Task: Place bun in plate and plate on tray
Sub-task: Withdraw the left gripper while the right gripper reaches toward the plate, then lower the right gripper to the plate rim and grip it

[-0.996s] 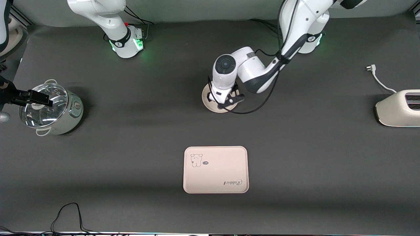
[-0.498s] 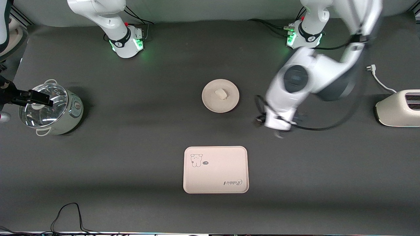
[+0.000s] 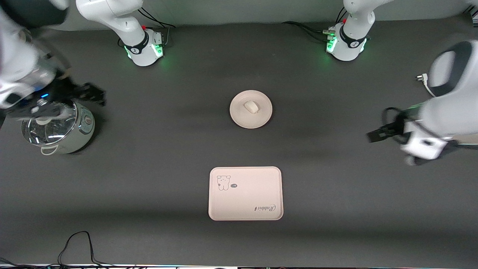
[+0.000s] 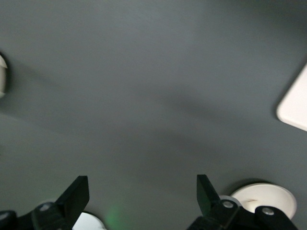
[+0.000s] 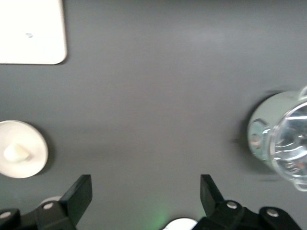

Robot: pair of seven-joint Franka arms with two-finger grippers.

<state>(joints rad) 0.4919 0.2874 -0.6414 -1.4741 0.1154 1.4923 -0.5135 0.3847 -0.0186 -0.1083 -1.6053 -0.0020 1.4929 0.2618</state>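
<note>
Looking down from the front camera, I see the bun point(image 3: 251, 107) lying on the plate point(image 3: 239, 116), a little off the plate's middle. The plate sits on the dark table point(image 3: 336, 209) about midway between the two arm bases. The tray point(image 3: 257, 190) lies nearer to the front camera than the plate, well apart from it, with nothing on it; its animal drawing and cursive lettering both show.

I have the left gripper point(image 3: 375, 135) up in the air over bare table toward the left arm's end. Its fingers point(image 4: 76, 194) stand wide apart in the left wrist view and hold nothing; a corner of the tray point(image 4: 295, 108) and part of the plate point(image 4: 266, 194) show there too.

The right gripper point(image 3: 87, 93) is over the edge of the pot point(image 3: 80, 129) toward the right arm's end of the table. Its fingers point(image 5: 81, 191) are also spread wide and empty in the right wrist view, which takes in the pot point(image 5: 268, 139) with its glass lid point(image 5: 292, 143), the plate point(image 5: 36, 153) with the bun point(image 5: 15, 152) on it, and a corner of the tray point(image 5: 33, 33).

A white plug and cord point(image 3: 425, 84) lie on the table near the left arm.
</note>
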